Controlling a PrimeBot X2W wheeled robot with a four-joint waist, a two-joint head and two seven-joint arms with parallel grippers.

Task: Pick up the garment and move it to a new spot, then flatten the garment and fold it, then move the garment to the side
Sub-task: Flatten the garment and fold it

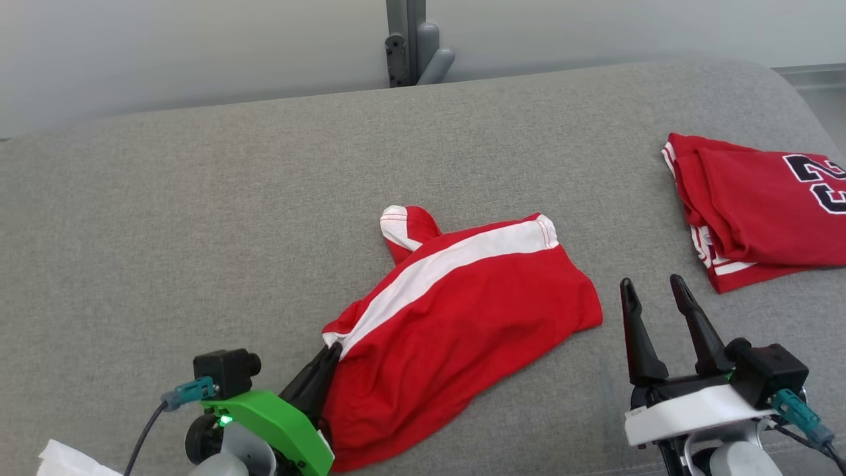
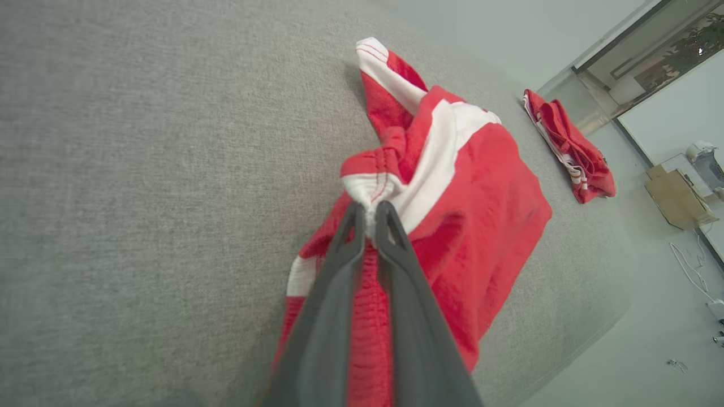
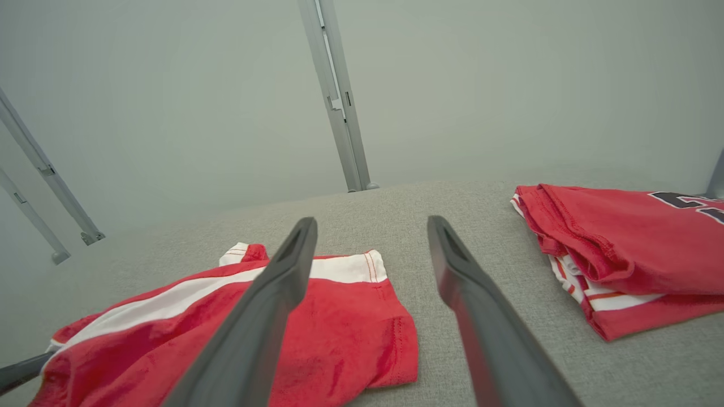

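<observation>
Where the garment [image 1: 462, 317] is lying: it is sitting in a loose heap in the lower middle of the head view, on the grey surface [image 1: 198, 231].
Left tool [image 1: 328, 357]: it is pinching the garment's white-striped edge at the lower left of the heap, with its jaws closed tight on the cloth.
Right tool [image 1: 651, 284]: it is hanging open at the lower right, just beside the heap, and is holding nothing.
Folded jersey [image 1: 760, 211]: it is resting at the far right, well apart from the heap.
Step in hand: I think the robot is starting the pick-up, for moving the garment to a new spot.
Doing it well: lifting slowly is looking wise, so the thin pinch is not slipping off. Raising the cloth high would stop the bottom part from dragging.
Watching out: going toward the bare left side is looking safer, since going right is risking a bump with the other red top.
Extra help: the open tool is sitting close enough for grabbing the far hem if the heap is sagging.
</observation>
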